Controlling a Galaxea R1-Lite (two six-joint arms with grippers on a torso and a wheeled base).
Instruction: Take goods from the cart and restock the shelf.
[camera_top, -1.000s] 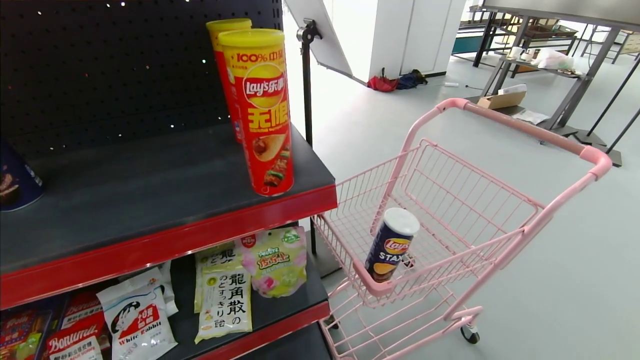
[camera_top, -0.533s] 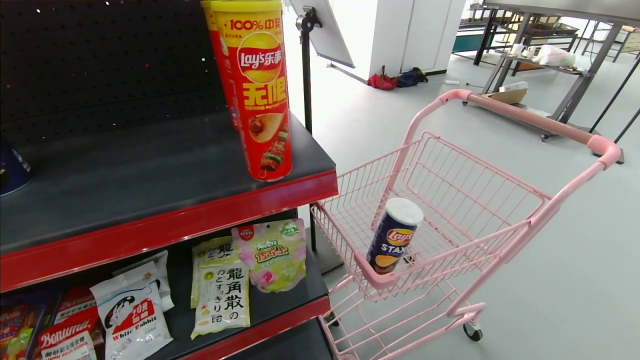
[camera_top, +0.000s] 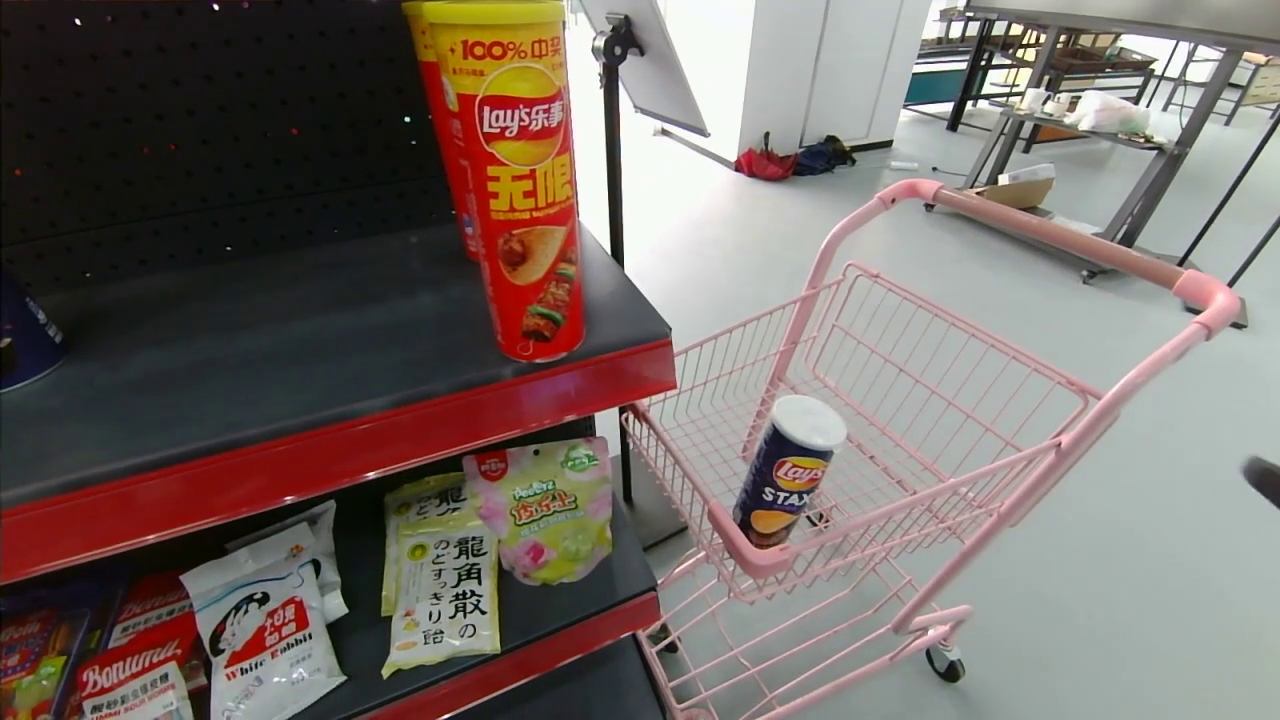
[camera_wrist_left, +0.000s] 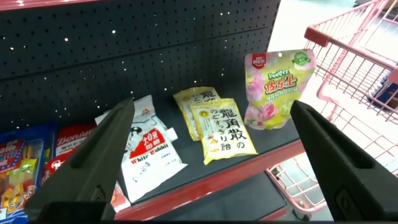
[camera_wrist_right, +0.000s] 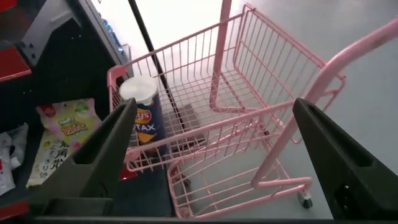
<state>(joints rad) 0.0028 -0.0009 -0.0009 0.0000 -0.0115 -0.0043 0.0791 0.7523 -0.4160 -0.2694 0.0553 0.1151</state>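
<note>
A pink shopping cart (camera_top: 745, 560) stands just beside the end of the shelf (camera_top: 330, 455). In its upper basket is a dark blue chip can (camera_top: 787, 485) with a white lid, tilted, in the corner nearest the shelf. Two tall red chip cans (camera_top: 525, 190) with yellow lids stand upright, one behind the other, at the cart-side end of the upper board. On the board below lie a green-and-pink pouch (camera_top: 550, 510), yellow packets (camera_top: 445, 590) and a white bag (camera_top: 265, 640). The left gripper (camera_wrist_left: 211, 104) faces that lower board, jaws spread wide and holding nothing. The right gripper (camera_wrist_right: 214, 102) is out to the right of the cart, facing it, jaws equally wide, with the blue can apart from it.
</note>
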